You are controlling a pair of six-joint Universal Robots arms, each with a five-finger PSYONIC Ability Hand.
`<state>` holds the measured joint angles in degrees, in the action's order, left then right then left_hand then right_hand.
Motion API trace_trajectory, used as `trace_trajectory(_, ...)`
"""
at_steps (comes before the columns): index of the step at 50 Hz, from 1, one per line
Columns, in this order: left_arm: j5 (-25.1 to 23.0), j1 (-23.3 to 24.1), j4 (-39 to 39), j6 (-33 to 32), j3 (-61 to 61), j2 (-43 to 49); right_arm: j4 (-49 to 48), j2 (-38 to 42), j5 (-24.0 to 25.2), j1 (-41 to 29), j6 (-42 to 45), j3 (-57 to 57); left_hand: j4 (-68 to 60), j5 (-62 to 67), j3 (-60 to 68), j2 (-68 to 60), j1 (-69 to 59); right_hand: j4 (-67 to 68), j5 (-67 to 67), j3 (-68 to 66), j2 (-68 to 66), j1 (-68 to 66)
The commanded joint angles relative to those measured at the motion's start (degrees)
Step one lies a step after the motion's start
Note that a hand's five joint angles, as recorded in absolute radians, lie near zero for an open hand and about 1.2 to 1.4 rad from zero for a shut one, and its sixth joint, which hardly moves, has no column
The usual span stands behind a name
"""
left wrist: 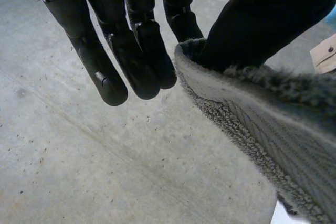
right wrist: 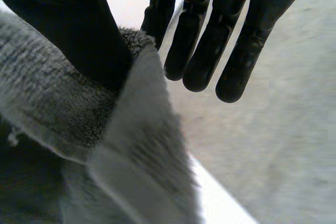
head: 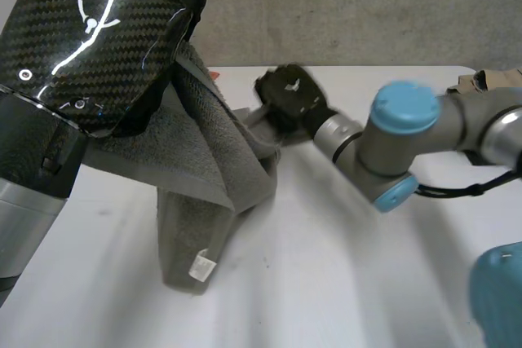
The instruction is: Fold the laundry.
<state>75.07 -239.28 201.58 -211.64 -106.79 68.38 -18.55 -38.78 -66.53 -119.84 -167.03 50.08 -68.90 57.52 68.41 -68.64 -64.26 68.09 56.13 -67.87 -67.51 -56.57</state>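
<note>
Towel: we have a grey towel lifted off the white table, draped between the two hands with folds bunched down its middle.
Towel's low end: it reaches down to the tabletop towards the near side, and we can pick out a small white label on it there.
Left hand: in its own wrist view the left hand shows long, straight fingers. The thumb bears down on the towel's hemmed edge just beside the nearest finger, so we call that a pinch on the cloth.
Left hand's place on the towel: it has the top edge, the highest point of the cloth, and everything hangs down from there.
Left arm: the carbon-weave back of the left hand looms large at the near left of the head view and covers most of its fingers.
Right hand: the right hand also has straight fingers, with the thumb pressed onto a turned-over edge of the towel next to the closest finger. We read this as a pinch too.
Right hand's place: in the head view it sits over the middle of the table, lower than the left, with a fold of towel running across to it.
Right arm: the right arm comes in from the right side, grey joints and light-blue caps in plain sight.
Beyond the hands: we see the grey concrete wall past the fingers in the left wrist view.
</note>
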Motion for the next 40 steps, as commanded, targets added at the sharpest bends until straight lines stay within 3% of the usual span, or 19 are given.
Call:
trace_trajectory(1,0.34,-2.59,0.04,0.17,-0.08,0.96,6.40,-16.14,0.08,7.24,2.41,11.60,-11.10,12.48,11.59,-11.36,-15.74,11.91,13.87,-12.13,-12.49,-23.43)
trace_trajectory(9,-0.10,-4.27,0.83,0.26,-1.05,6.75,23.10,-29.86,-1.58,13.84,15.14,18.55,-11.10,12.48,11.59,-11.36,-15.74,11.91,13.87,-12.13,-12.49,-23.43)
trace_trajectory(14,-0.02,-4.27,1.10,0.09,0.44,15.52,37.05,-36.62,-5.62,17.36,24.10,20.40,-11.10,12.48,11.59,-11.36,-15.74,11.91,13.87,-12.13,-12.49,-23.43)
trace_trajectory(21,0.42,-4.79,0.48,0.35,4.21,31.69,49.38,-38.49,-7.38,16.92,31.93,23.21,-11.10,12.48,11.59,-11.36,-15.74,11.91,13.87,-12.13,-12.49,-23.43)
trace_trajectory(24,0.34,-5.41,0.39,0.35,6.50,37.33,49.48,-37.26,-7.73,16.92,33.96,23.83,-11.10,12.48,11.59,-11.36,-15.74,11.91,13.87,-12.13,-12.49,-23.43)
trace_trajectory(32,0.69,-7.08,0.74,0.26,21.08,49.47,45.10,-23.29,-14.50,14.46,34.76,15.32,-11.10,12.48,11.59,-11.36,-15.74,11.91,13.87,-12.13,-12.49,-23.43)
trace_trajectory(40,2.27,-8.22,4.60,0.09,42.61,54.05,23.67,-16.42,-17.84,13.67,31.78,2.22,-11.10,12.48,11.59,-11.36,-15.74,11.91,13.87,-12.13,-12.49,-23.43)
